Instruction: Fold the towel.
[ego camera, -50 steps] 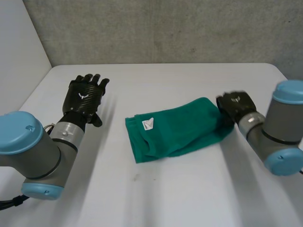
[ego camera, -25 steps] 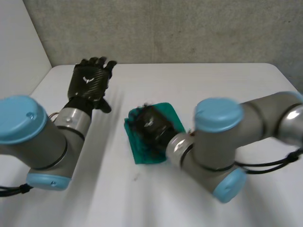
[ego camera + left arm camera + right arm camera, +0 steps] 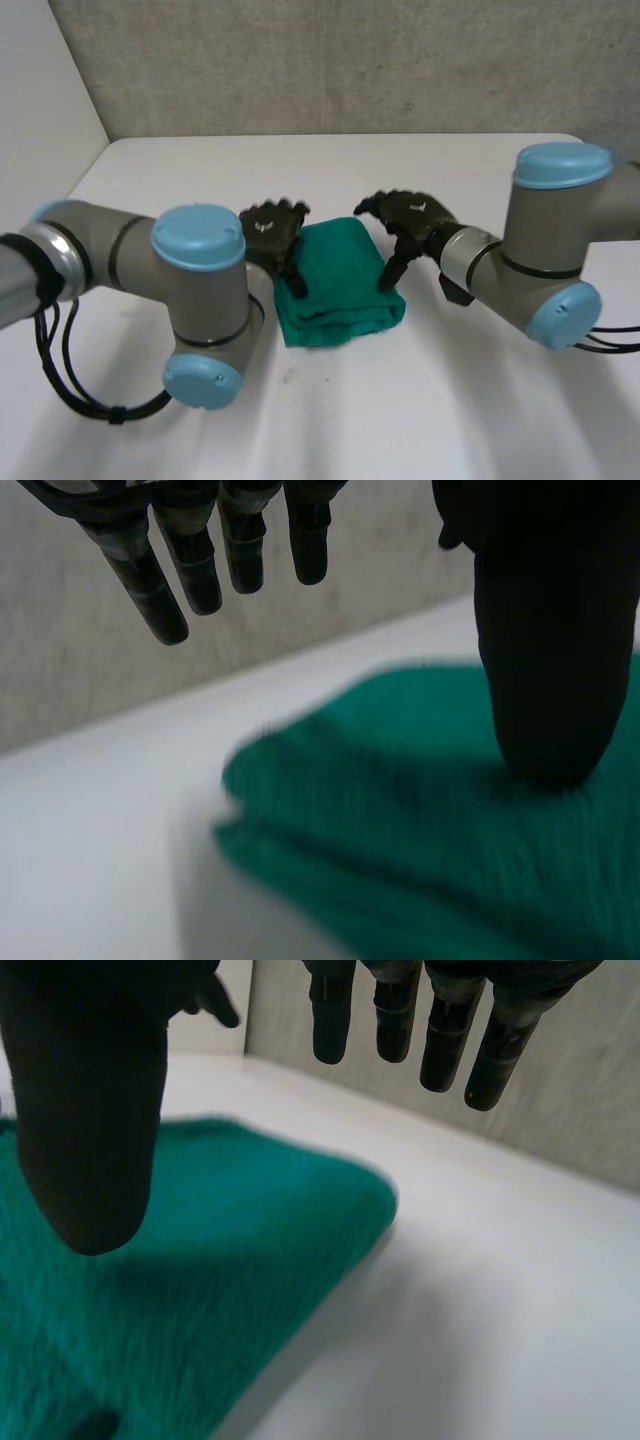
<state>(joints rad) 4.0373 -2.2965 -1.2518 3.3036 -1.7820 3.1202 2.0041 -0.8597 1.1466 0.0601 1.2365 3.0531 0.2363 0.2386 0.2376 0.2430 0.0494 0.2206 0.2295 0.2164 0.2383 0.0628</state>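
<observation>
Within a second the green towel [image 3: 340,287] had gone from a long strip to a doubled pad in the middle of the table [image 3: 450,400]. The left hand [image 3: 272,232] had come to its left edge and the right hand [image 3: 410,222] sat at its right, both spread and pinching nothing, so this fold looked finished

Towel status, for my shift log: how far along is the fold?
Done: the green towel lies doubled into a compact, layered stack on the white table. In hand: the left hand rests at the towel edge on its own side, thumb hovering over the cloth; the right hand hangs over the opposite edge, fingers straight, gripping nothing. Left: probably only flattening, perhaps one more fold, then drawing both hands away.
</observation>
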